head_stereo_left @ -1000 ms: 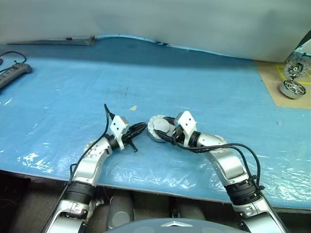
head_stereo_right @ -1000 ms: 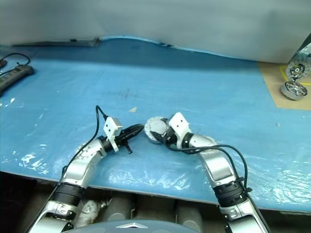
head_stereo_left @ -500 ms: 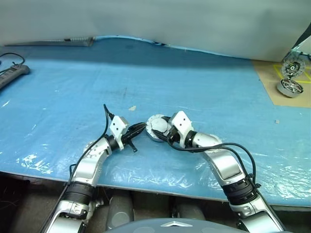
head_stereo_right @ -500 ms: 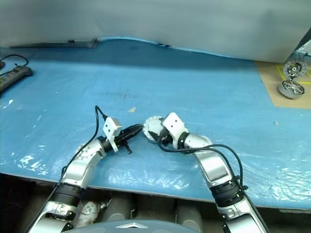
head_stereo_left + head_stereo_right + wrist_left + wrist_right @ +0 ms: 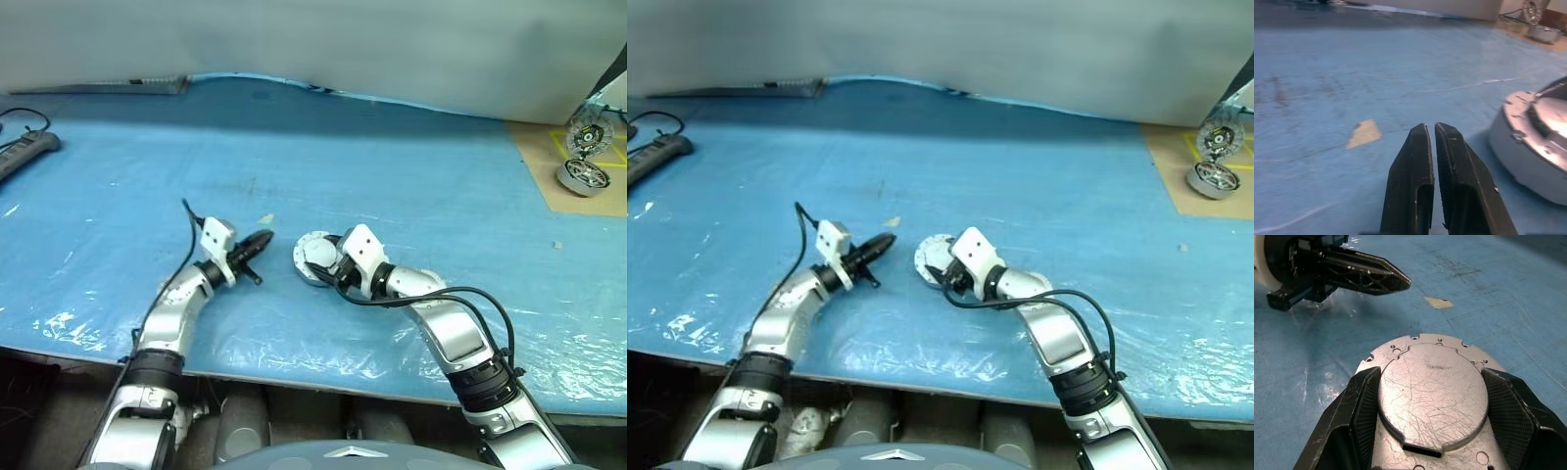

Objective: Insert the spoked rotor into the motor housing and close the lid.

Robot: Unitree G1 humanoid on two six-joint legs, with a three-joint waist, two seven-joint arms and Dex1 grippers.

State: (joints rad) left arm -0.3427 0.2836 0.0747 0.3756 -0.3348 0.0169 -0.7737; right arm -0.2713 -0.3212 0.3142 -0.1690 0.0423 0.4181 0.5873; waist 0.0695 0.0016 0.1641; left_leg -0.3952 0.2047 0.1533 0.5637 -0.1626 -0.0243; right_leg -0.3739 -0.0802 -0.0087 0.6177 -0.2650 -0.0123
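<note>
Left eye view: left end effector (image 5: 257, 240), fingers pressed together and empty, has drawn back leftward, now apart from the motor housing (image 5: 315, 262). Housing sits mid-worktop (image 5: 411, 166), plain grey lid (image 5: 1432, 394) seated on top, right end effector (image 5: 1432, 411) clasping its sides. Assembly looks closed; releasing likely remains.
</note>
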